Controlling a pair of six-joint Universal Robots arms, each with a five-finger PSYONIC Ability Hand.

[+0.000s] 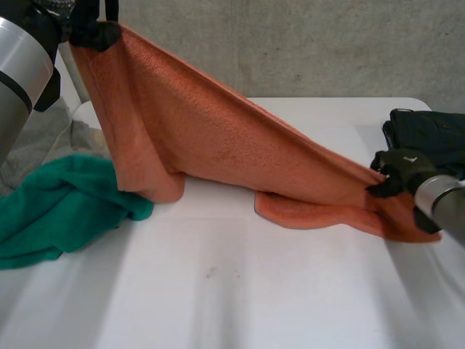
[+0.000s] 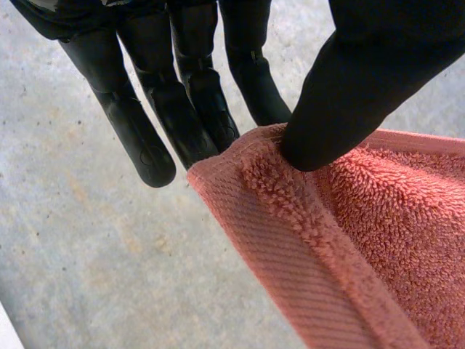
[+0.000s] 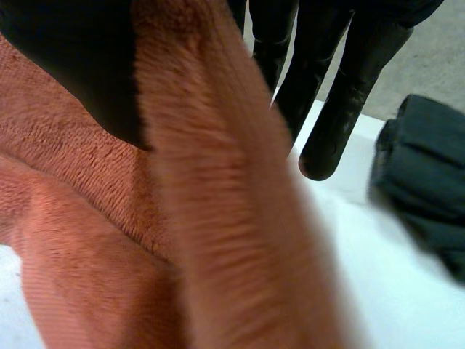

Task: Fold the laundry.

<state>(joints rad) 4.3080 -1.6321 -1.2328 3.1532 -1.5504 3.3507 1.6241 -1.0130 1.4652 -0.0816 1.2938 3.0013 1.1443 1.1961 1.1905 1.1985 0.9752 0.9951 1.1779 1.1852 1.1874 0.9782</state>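
- Across the white desk (image 1: 218, 291) an orange terry towel (image 1: 211, 138) slopes taut from high on the left down to the right, its lower folds resting on the surface.
- Just beside its left fold lies a crumpled green towel (image 1: 65, 203); a dark folded cloth (image 1: 429, 134) sits at the far right.
- Left hand (image 1: 94, 33) — raised, thumb and fingers (image 2: 196, 123) pinching the towel's hemmed corner.
- Right hand (image 1: 396, 171) — low near the desk, fingers (image 3: 341, 123) and thumb clamped on the opposite end.

1. The orange towel (image 1: 218, 145) is plain salmon-orange terry with a ribbed hem band.
2. The green towel (image 1: 65, 207), at nine o'clock, is plain teal.
3. The folded cloth (image 1: 429, 134), at three o'clock, is near-black.
4. The table (image 1: 218, 291) is white.
5. The left hand (image 1: 94, 33) and right hand (image 1: 396, 171) are black.
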